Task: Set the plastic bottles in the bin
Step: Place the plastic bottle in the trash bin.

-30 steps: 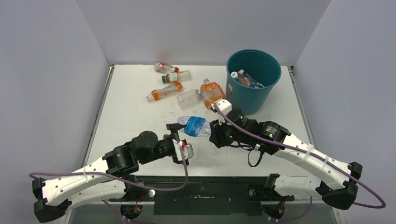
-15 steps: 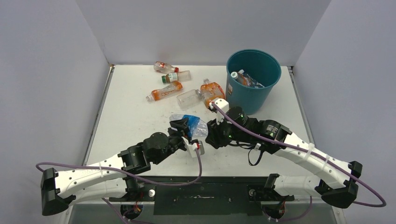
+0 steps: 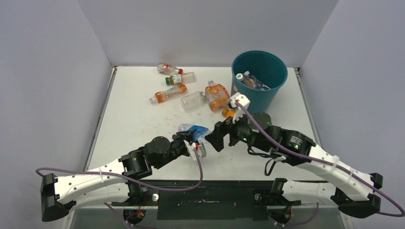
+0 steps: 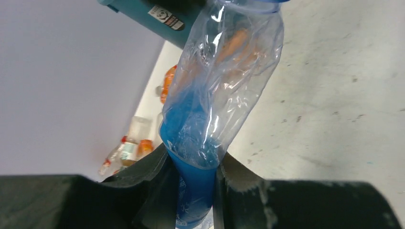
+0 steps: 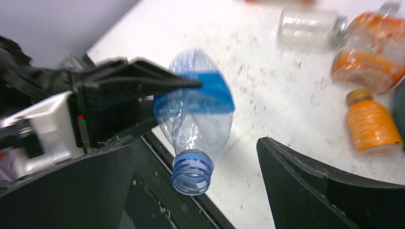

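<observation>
From above, my left end effector (image 3: 193,137) is closed on the crushed blue-labelled bottle (image 3: 191,128), holding it up off the surface (image 3: 133,114) near the middle of the near edge. My right end effector (image 3: 213,139) stands just to its right with the jaws spread wide and nothing in them. The bin (image 3: 258,100) sits at the far right with a few bottles inside (image 3: 250,80). Five loose bottles (image 3: 167,93) lie scattered to its left across the far half, and a small orange bottle (image 3: 228,112) lies close to the bin's wall. In my left wrist view, the fingers (image 4: 157,191) pinch the bottle (image 4: 219,95) flat across its blue band. I judge this the best place to grip, since the crumpled clear body would give way and slip. The bottle points away from me, towards the bin (image 4: 138,9) and its white sticker. In my right wrist view, my own fingers (image 5: 315,186) frame the bottle (image 5: 196,119) on both sides without touching it. Its open blue neck points towards the camera, and the left end effector (image 5: 129,88) clamps the label from the left. So only my left side carries it. The bin is on the far right, so my right arm looks better placed to reach it.
</observation>
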You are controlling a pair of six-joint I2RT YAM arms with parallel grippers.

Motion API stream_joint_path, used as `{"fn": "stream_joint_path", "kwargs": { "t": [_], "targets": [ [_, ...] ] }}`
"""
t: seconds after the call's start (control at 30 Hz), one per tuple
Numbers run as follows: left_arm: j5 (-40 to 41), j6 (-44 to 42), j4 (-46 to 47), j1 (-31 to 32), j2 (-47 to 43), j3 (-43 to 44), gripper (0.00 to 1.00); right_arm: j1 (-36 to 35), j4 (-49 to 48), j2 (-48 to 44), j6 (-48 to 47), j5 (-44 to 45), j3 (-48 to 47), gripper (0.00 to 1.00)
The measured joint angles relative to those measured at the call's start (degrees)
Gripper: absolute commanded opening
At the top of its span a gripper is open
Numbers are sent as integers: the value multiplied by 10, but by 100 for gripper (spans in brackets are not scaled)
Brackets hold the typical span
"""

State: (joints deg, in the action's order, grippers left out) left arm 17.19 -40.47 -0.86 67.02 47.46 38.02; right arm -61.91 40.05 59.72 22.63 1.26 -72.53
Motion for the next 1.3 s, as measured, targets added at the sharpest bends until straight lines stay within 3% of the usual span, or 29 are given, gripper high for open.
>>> {"fn": "stream_joint_path", "kwargs": {
  "t": [0.07, 0.27, 0.5, 0.7, 0.97, 1.07, 1.2, 1.23, 1.27, 1.3],
  "targets": [
    [-26, 49, -12, 0, -2, 0, 0, 0, -50, -47, -1, 25, 29, 100],
    [-127, 214, -33, -29, -2, 9, 0, 0, -219, -168, -4, 65, 135, 100],
    [-271, 421, -26, -134, 18, 39, 0, 0, -314, -161, -11, 65, 182, 100],
    [-349, 503, -23, -158, 55, 51, 0, 0, -358, -135, -17, 75, 199, 98],
    [-376, 535, -13, -162, 54, 51, 0, 0, -384, -80, -25, 119, 202, 83],
    [-375, 538, -6, -162, 43, 50, 0, 0, -382, -65, -24, 126, 202, 70],
    [-369, 539, 3, -162, 37, 49, 0, -2, -383, -66, -17, 128, 203, 40],
    [-367, 539, 5, -162, 37, 48, 4, -3, -383, -67, -16, 128, 203, 30],
    [-364, 539, 8, -162, 37, 47, 18, -4, -383, -67, -14, 126, 203, 14],
    [-361, 539, 9, -162, 37, 46, 36, -5, -383, -67, -13, 123, 203, 7]
  ]
}}
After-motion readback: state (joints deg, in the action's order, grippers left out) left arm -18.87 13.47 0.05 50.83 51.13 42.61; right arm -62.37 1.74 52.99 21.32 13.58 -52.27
